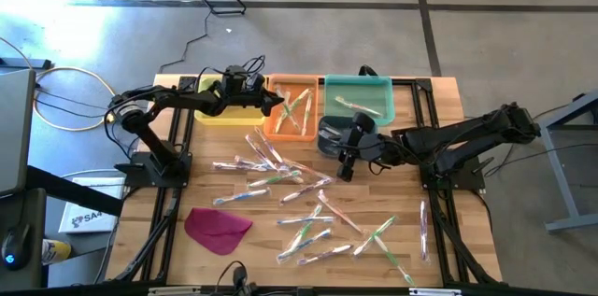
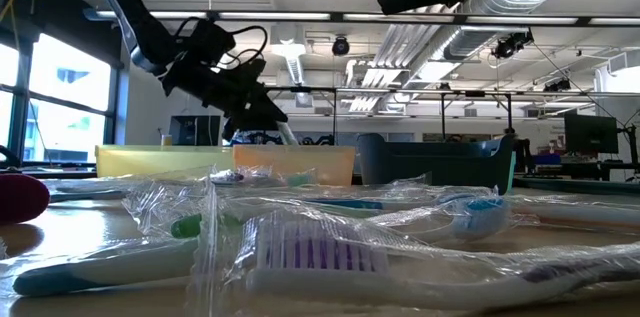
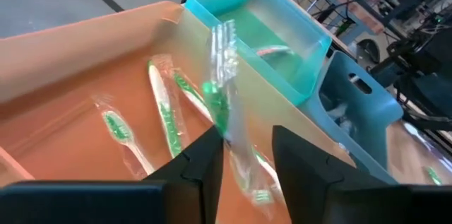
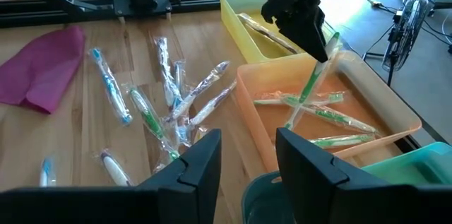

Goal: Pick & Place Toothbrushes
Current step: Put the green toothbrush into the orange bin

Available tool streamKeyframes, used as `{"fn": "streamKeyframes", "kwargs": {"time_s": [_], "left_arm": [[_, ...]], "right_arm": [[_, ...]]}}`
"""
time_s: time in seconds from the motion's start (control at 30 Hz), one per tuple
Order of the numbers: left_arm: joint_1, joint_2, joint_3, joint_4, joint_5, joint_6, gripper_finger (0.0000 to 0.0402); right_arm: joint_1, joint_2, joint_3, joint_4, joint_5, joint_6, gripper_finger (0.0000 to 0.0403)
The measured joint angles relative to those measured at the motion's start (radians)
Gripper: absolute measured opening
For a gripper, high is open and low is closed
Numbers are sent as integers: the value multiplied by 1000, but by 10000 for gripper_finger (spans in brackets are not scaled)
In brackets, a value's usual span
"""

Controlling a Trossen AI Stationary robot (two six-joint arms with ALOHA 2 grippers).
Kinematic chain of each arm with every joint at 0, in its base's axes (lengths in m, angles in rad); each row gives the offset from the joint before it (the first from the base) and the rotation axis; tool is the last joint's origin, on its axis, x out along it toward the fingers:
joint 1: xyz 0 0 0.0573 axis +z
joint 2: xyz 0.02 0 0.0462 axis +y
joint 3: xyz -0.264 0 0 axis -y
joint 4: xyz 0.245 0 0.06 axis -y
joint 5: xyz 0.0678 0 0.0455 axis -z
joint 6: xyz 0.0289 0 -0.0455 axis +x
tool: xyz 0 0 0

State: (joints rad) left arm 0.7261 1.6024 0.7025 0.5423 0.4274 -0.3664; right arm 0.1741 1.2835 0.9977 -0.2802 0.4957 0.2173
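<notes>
My left gripper [image 1: 278,105] hovers open over the orange bin [image 1: 277,126]. A green-handled toothbrush [image 3: 220,93] in a clear wrapper stands nearly upright just below its fingertips. The brush's lower end [image 4: 291,119] is down among the green toothbrushes [image 4: 332,118] lying in that bin. My right gripper [image 1: 345,171] is open and empty, high over the table in front of the dark grey bin [image 1: 329,135]. Several wrapped toothbrushes [image 1: 301,204] lie scattered on the wooden table. My left gripper: the wrapped green toothbrush [image 4: 312,83] runs between and beyond the spread fingers [image 3: 201,164], its top end [image 4: 332,38] beside the fingertips. I cannot tell whether either finger touches the wrapper.
A yellow bin [image 1: 222,109], the orange bin and a teal bin sit in a row along the table's far edge, the dark grey bin in front of the teal one. A magenta cloth [image 1: 217,229] lies near the front left. One toothbrush [image 1: 423,231] lies apart at the right.
</notes>
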Motion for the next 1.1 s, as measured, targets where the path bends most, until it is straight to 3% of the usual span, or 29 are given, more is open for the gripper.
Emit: {"fn": "streamKeyframes", "kwargs": {"time_s": [0.57, 0.67, 0.93, 1.1], "left_arm": [[-17, 0, 0, 1, -164, 57, 127], [-43, 0, 7, -22, -228, 100, 127], [-142, 0, 167, -359, -541, 320, 127], [-167, 0, 207, -359, -568, 344, 127]], "right_arm": [[0, 0, 0, 0, 0, 0, 128], [0, 0, 0, 1, 1, 0, 128], [0, 0, 0, 1, 1, 7, 128], [0, 0, 0, 0, 0, 26, 128]]}}
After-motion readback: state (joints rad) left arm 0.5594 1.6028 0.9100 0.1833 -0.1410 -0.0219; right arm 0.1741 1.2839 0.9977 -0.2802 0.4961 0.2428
